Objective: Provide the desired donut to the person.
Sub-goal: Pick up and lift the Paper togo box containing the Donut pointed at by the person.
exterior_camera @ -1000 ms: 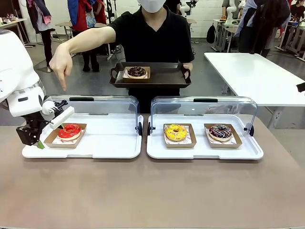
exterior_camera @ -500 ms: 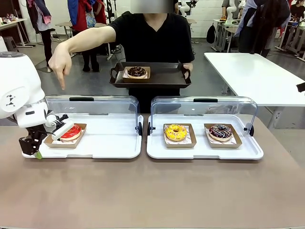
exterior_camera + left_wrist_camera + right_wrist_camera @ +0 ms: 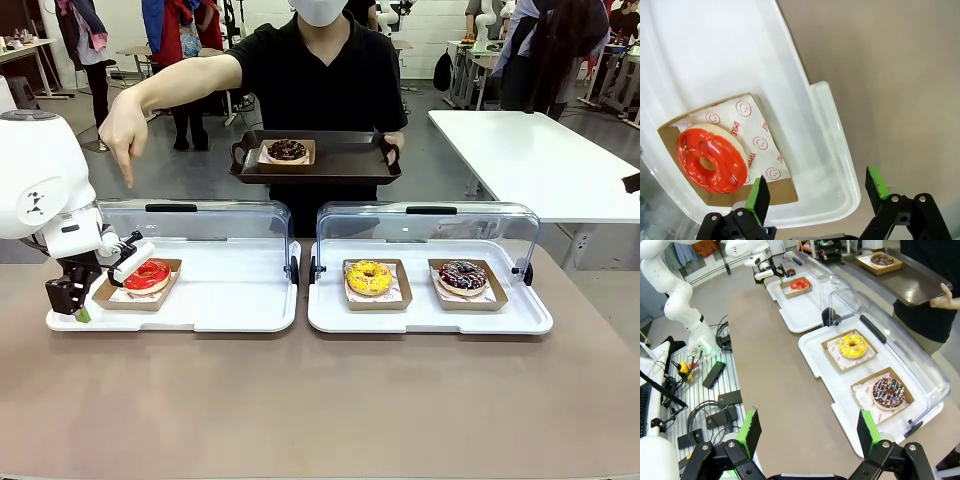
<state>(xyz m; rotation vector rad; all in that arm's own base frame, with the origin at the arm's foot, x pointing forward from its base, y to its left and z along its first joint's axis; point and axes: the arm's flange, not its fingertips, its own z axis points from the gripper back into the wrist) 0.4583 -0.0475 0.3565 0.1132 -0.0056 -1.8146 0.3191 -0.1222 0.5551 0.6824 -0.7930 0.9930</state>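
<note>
A red-glazed donut lies in a cardboard box at the left end of the left white tray. The person stands at the far side, and one hand points down at the red donut. Their other hand holds a black tray carrying a chocolate donut. My left gripper is open, low at the box's left end over the tray's corner. My right gripper hangs open high above the table.
The right white tray holds a yellow donut and a sprinkled chocolate donut, each in a cardboard box. Clear lids stand raised behind both trays. A white table stands at the far right. Bare brown tabletop lies in front.
My left arm's wrist has turned and shifted slightly at the left end of the red donut's box, jaws still open. The person's pointing hand has stayed at about the same height.
</note>
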